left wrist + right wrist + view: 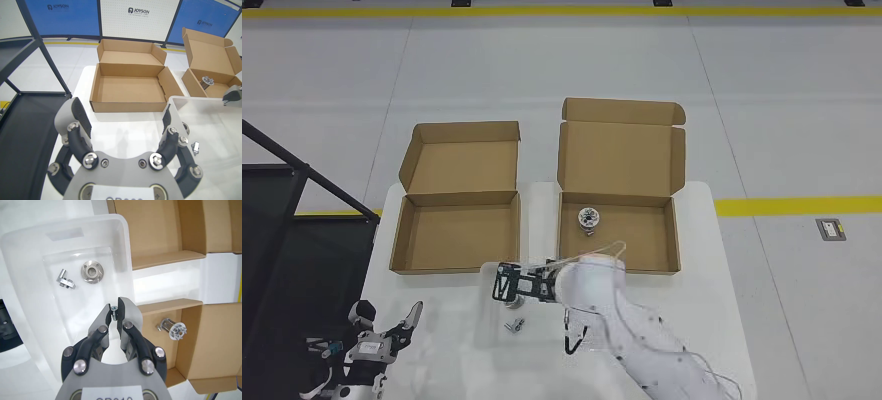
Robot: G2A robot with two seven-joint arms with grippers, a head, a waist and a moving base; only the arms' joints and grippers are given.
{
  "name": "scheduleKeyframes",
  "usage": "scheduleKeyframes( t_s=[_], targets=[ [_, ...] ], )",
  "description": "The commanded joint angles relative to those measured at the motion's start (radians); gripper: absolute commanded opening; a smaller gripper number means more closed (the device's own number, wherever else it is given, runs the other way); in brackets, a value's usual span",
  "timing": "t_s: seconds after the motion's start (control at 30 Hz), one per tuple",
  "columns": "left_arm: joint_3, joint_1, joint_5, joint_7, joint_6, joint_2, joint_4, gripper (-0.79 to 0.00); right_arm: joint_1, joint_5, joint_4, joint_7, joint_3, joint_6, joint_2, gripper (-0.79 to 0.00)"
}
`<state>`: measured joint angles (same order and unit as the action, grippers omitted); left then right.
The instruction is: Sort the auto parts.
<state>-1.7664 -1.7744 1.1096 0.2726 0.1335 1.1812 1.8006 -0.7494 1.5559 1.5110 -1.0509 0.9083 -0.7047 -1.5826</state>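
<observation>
Small bolt [114,314] is sitting clamped in the right claw [114,306], hanging over the clear bin [123,237] where a flange disc [92,271] and a bracket [65,279] are lying, beside the right box [191,313] holding a metal pulley [175,329], while the left claw [122,110] is hovering spread apart over the counter [132,123].

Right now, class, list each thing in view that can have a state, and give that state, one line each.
Left box: lid open, nothing inside.
Right box: lid open, one toothed wheel part inside.
Clear bin: holds a flange and a bracket.
Screw: clamped in the right gripper, over the bin.
Left gripper: open, holding nothing.
</observation>
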Motion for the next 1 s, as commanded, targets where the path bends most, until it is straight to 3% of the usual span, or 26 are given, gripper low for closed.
scheduleKeyframes(
  t_s=[0.0,0.2,0.5,0.73,0.9,0.97],
  targets=[
    [0.0,0.0,0.0,0.0,0.0,0.0,0.0,0.0,-0.055,0.017,0.1,-0.006,0.051,0.012,0.015,-0.785],
    [0.0,0.0,0.0,0.0,0.0,0.0,0.0,0.0,-0.154,0.07,0.242,0.041,0.134,0.053,0.04,-0.785],
    [0.0,0.0,0.0,0.0,0.0,0.0,0.0,0.0,-0.156,0.071,0.239,0.045,0.135,0.059,0.04,-0.785],
    [0.0,0.0,0.0,0.0,0.0,0.0,0.0,0.0,-0.084,-0.006,0.02,0.102,0.227,0.342,0.029,-0.785],
    [0.0,0.0,0.0,0.0,0.0,0.0,0.0,0.0,-0.014,-0.074,-0.134,0.1,0.301,0.442,0.029,-0.785],
    [0.0,0.0,0.0,0.0,0.0,0.0,0.0,0.0,0.015,-0.022,-0.197,0.061,0.309,0.509,0.03,-0.785]
  ],
)
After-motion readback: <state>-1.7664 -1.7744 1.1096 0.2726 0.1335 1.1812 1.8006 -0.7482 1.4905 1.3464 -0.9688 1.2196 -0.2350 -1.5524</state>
